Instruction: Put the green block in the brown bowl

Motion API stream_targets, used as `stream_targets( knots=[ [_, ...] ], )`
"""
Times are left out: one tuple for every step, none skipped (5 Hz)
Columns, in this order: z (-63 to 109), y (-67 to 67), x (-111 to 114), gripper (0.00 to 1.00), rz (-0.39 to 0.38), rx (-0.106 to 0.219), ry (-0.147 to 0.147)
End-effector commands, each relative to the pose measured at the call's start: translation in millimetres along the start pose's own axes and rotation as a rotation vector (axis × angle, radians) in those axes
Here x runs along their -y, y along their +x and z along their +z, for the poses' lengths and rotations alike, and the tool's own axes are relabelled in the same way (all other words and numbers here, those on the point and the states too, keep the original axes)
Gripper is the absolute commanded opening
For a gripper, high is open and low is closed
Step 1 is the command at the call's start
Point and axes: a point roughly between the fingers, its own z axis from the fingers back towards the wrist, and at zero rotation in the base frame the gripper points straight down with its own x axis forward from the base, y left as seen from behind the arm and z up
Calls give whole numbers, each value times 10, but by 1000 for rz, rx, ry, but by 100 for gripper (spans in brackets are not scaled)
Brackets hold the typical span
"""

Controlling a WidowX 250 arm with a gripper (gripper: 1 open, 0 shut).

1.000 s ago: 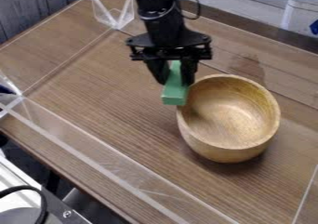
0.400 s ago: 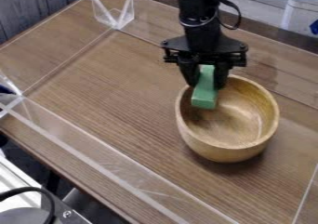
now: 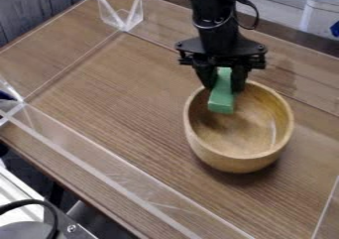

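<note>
Hanging over the far-left part of the brown bowl (image 3: 240, 132), the tool (image 3: 223, 73) is gripping the green block (image 3: 223, 92) by its upper end, its jaws clamped on either side. The block is pointing steeply downward, its lower end sitting just inside the bowl's rim line, though whether it is touching the wood I cannot tell. By my reading the carry is nearly done; what is remaining is a release, perhaps after a little more lowering. Nothing is standing between block and hollow. Clear low walls are running around the wooden bench (image 3: 93, 84), and a pale object at the far right edge is sitting well apart.
</note>
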Motion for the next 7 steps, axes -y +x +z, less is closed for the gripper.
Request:
stream_targets(
  knots=[
    [41, 63, 28, 0, -23, 21, 9],
    [7, 45, 50, 0, -48, 8, 24],
    [-58, 52, 15, 0, -48, -12, 50],
    [-111, 48, 13, 0, -48, -5, 45],
    [-92, 104, -2, 100, -43, -22, 35],
    [-65, 162, -16, 100, -34, -38, 22],
    [-33, 159, 4, 100, -30, -81, 45]
  ],
)
